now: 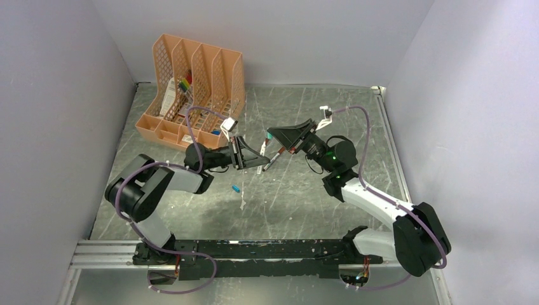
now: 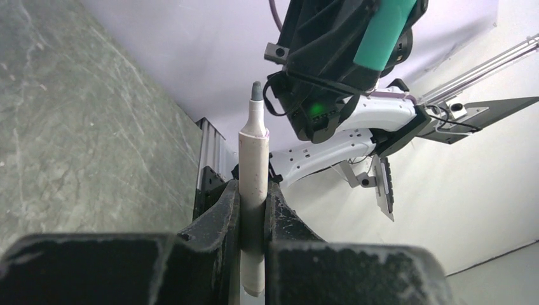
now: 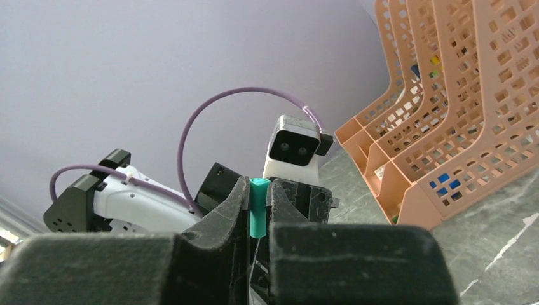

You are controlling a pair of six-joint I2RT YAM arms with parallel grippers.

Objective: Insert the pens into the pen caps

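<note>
Left wrist: my left gripper (image 2: 253, 194) clamps white pen (image 2: 253, 152), tip up; my right gripper (image 3: 258, 190) pinches teal cap (image 3: 257, 216).

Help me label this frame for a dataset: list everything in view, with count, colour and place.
pen: one, white-grey with a dark tip, upright in the left tool
pen cap: one, teal, clamped in the right tool
loose cap: one, teal-blue, on the table near the left arm
file organiser: one, peach, far-left corner of the table
markers: one bundle, multicoloured, inside the file organiser
table: one, grey marbled
left tool: one, black, shut on the pen
right tool: one, black, shut on the pen cap
</note>
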